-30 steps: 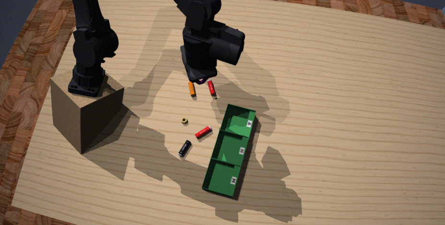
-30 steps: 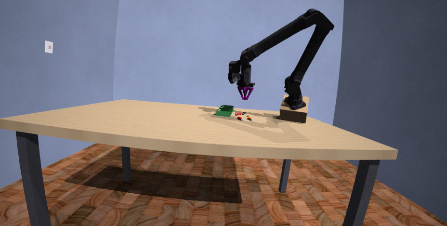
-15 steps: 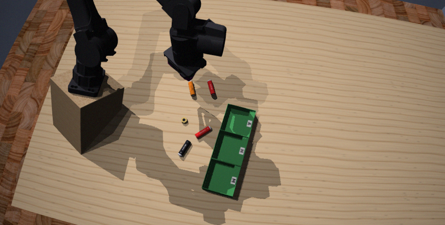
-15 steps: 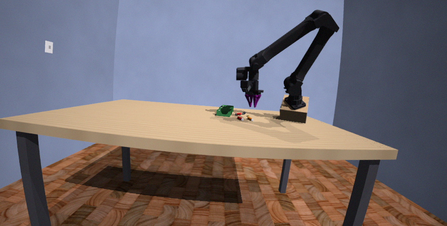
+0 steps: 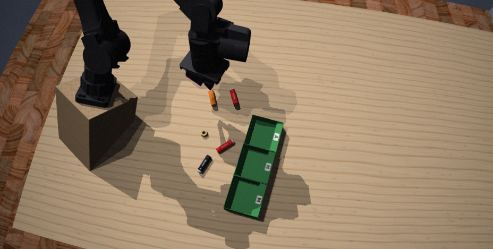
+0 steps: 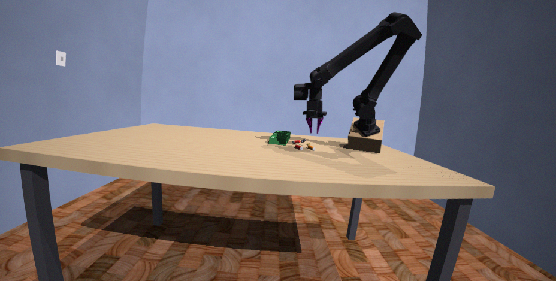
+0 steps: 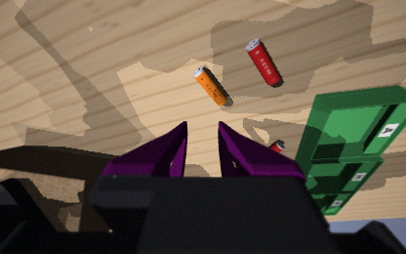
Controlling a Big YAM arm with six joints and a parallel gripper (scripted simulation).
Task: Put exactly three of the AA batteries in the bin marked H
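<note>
In the top view, my gripper (image 5: 206, 86) (image 6: 314, 133) (image 7: 202, 127) is over the table (image 5: 379, 109) (image 6: 194, 159) (image 7: 100, 29), and its tips appear just beside one end of the orange battery (image 5: 212, 98) (image 6: 311, 147) (image 7: 211, 87). The first red battery (image 5: 234, 96) (image 6: 298, 147) (image 7: 264, 63) lies near the orange one, almost parallel to it. The second red battery (image 5: 224, 146) (image 6: 296, 141) (image 7: 277, 147) lies between the black battery (image 5: 204, 164) (image 6: 303, 139) and the green row of bins (image 5: 251, 179) (image 6: 280, 138) (image 7: 316, 117). A small yellow and black nut (image 5: 204, 133) is near these two. All four batteries lie on the table, outside the bins. The bin H (image 5: 253, 163) (image 7: 336, 175) is the middle one, between the bin A (image 5: 262, 134) (image 7: 345, 124) and the bin M (image 5: 246, 197) (image 7: 325, 201).

In the exterior view, my gripper points down and hangs above the table, with its two purple fingers separated. The batteries are lower than the tips, between the bins and the brown block (image 5: 72, 120) (image 6: 364, 143) under my arm.

In the wrist view, my fingers are partly open, with a rather narrow gap, and I hold nothing. The orange battery lies ahead of the tips, apart from them. The second red battery is partly hidden behind one finger.
</note>
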